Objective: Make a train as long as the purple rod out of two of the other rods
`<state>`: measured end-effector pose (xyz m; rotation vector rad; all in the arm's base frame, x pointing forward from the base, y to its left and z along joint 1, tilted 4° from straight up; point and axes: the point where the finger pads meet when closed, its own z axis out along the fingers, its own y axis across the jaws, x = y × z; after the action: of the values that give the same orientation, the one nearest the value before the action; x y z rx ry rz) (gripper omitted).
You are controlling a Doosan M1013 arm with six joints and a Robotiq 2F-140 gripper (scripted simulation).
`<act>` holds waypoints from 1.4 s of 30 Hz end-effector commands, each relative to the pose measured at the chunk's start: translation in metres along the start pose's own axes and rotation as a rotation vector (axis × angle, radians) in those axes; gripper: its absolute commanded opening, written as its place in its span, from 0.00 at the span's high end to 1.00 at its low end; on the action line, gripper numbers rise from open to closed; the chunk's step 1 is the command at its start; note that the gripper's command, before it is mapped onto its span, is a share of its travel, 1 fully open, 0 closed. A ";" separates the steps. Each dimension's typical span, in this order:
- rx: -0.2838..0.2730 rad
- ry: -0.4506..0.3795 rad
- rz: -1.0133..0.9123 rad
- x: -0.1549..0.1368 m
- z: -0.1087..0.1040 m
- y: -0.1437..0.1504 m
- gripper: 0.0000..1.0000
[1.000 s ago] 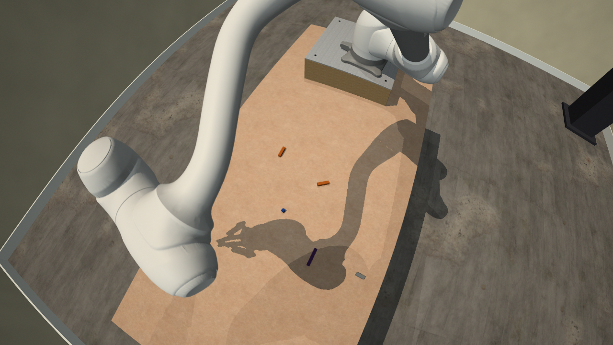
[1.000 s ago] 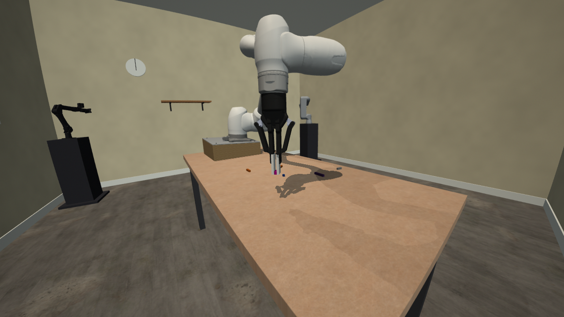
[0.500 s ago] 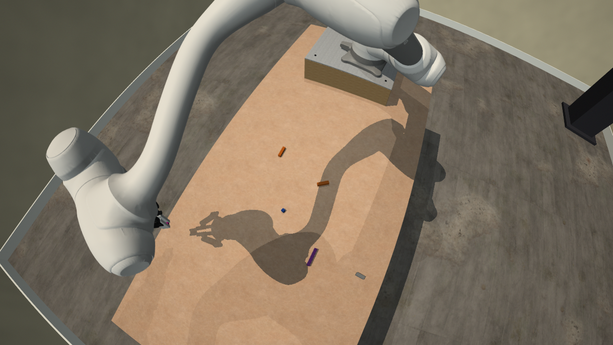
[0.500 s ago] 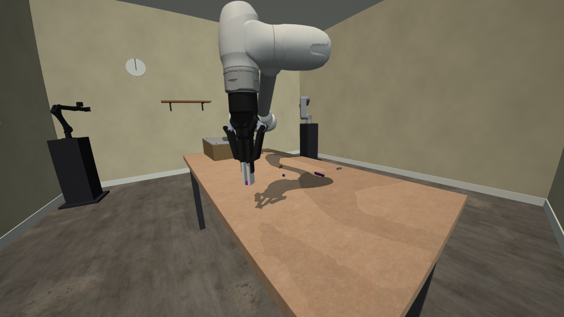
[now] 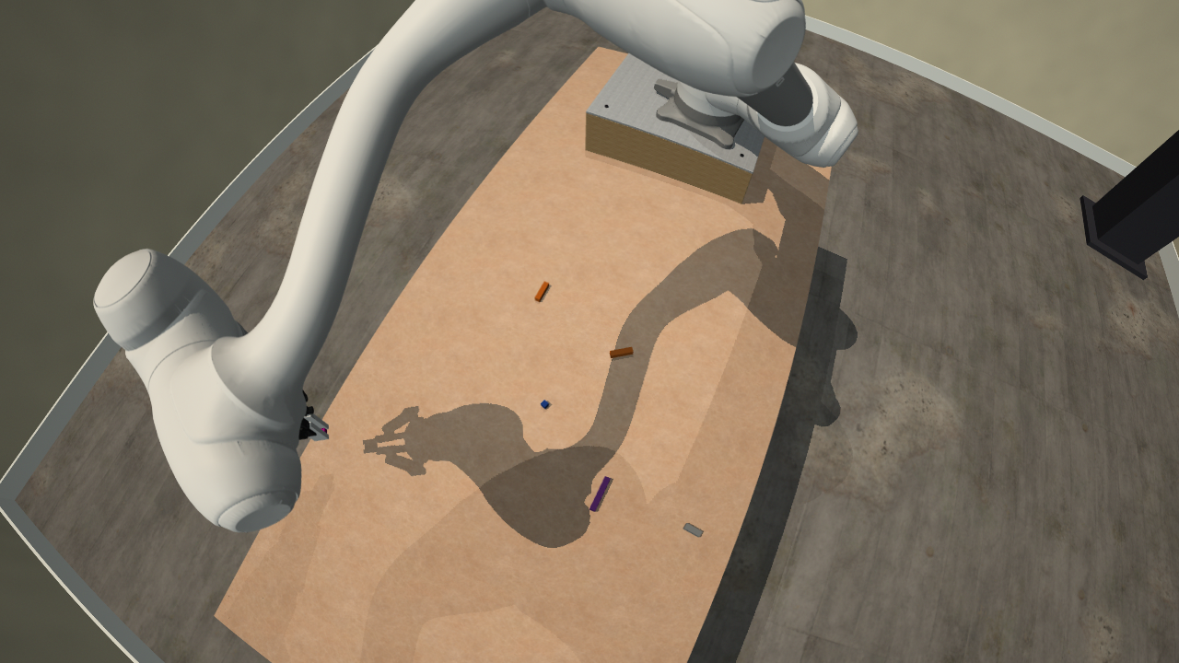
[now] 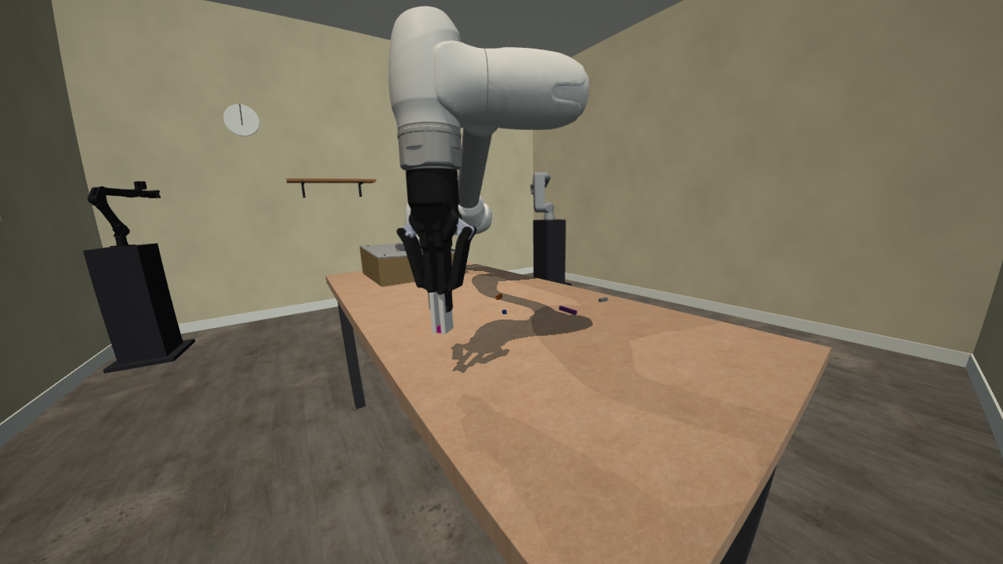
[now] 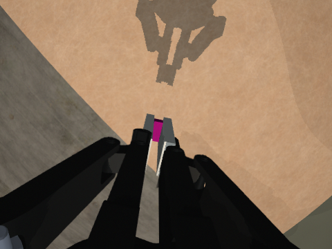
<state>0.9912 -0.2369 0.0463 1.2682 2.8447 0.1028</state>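
The tool (image 5: pixel 317 428) (image 6: pixel 441 321) (image 7: pixel 156 128) grips the magenta rod (image 5: pixel 323 430) (image 6: pixel 439 328) (image 7: pixel 158 131) above the tabletop (image 5: pixel 461 330) (image 6: pixel 631 435) (image 7: pixel 242 86); its placing and joining with an orange rod (image 5: pixel 542 291) remain.

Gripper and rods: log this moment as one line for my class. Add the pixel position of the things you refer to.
gripper (image 5: pixel 316 428) (image 6: pixel 441 329) (image 7: pixel 156 128): shut on magenta rod (image 5: pixel 324 430) (image 6: pixel 439 329) (image 7: pixel 158 131), above table (image 5: pixel 461 330) (image 6: pixel 631 421) (image 7: pixel 242 86) | both orange rods (image 5: pixel 542 291) (image 5: pixel 621 352): apart | train: not made
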 end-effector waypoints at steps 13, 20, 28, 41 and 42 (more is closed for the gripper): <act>0.000 0.000 0.000 -0.001 0.049 0.001 0.88; 0.000 0.000 0.000 -0.001 0.073 0.001 0.88; 0.000 0.000 0.000 -0.001 0.081 0.001 0.88; 0.000 0.000 0.000 -0.001 0.081 0.001 0.88; 0.000 0.000 0.000 -0.001 0.081 0.001 0.88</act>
<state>0.9966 -0.2331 -0.0350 1.2682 2.8447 0.1028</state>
